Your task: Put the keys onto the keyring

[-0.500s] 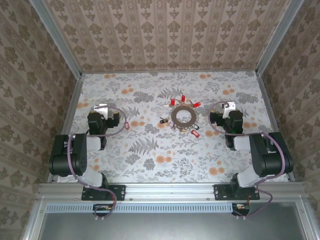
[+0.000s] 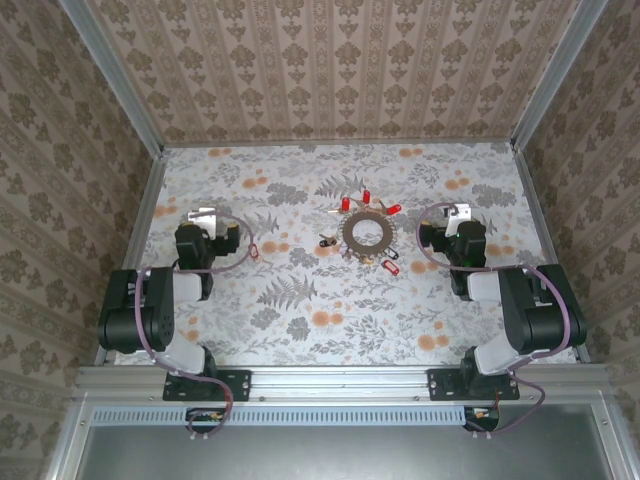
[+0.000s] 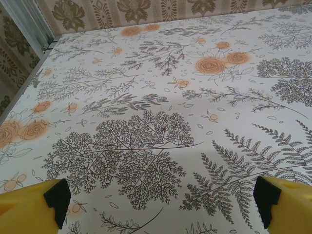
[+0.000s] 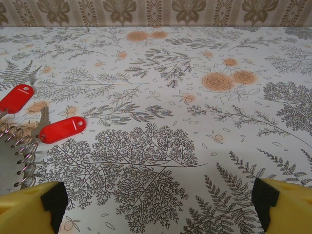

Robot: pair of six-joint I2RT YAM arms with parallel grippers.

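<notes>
The keyring (image 2: 367, 233), a flat dark ring, lies on the flowered table nearer the right arm than the left. Small red-headed keys (image 2: 366, 197) lie scattered round it, with a black one (image 2: 325, 241) on its left. In the right wrist view two red key tags (image 4: 62, 129) lie at the left, beside the keyring's grey edge (image 4: 7, 161) and a wire coil (image 4: 23, 148). My right gripper (image 4: 156, 207) is open just right of the ring, over bare table. My left gripper (image 3: 161, 209) is open, well left of the ring. Both pairs of yellow fingertips (image 3: 29, 207) hold nothing.
Patterned walls close in the table's far side and both flanks, with metal posts (image 2: 140, 110) at the corners. A small red piece (image 2: 254, 250) lies by the left arm (image 2: 205, 235). The right arm (image 2: 460, 235) stands folded near the right edge.
</notes>
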